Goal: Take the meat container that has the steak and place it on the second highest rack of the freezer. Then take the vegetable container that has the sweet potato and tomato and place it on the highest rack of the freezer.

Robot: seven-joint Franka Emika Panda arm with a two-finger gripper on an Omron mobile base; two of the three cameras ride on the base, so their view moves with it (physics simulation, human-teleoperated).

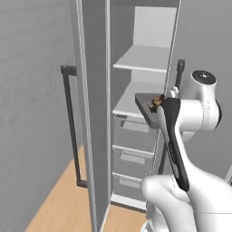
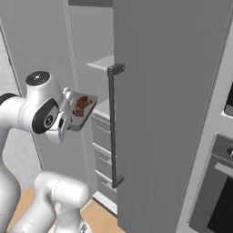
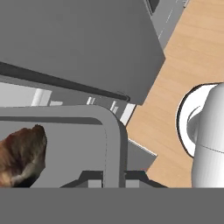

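The first step is in hand: the claw (image 3: pixel 107 177) is pinched tight on the rim of the meat container (image 2: pixel 86 111), a shallow grey tray with rounded corners, carrying the mottled brown steak (image 2: pixel 82 105) in the air before the open freezer (image 1: pixel 136 113). Next, I judge, the tray must slide level over the front edge of the second highest rack (image 1: pixel 131 102), a flat pale shelf beneath the highest rack (image 1: pixel 140 61).

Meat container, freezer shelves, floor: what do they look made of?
Meat container: matte grey, rounded rim, looks like plastic, maybe metal. Steak in it: mottled brown, rough. Freezer shelves: flat pale grey, no gloss, likely plastic; rendering leaves it open. Floor: light wood planks, seams visible.
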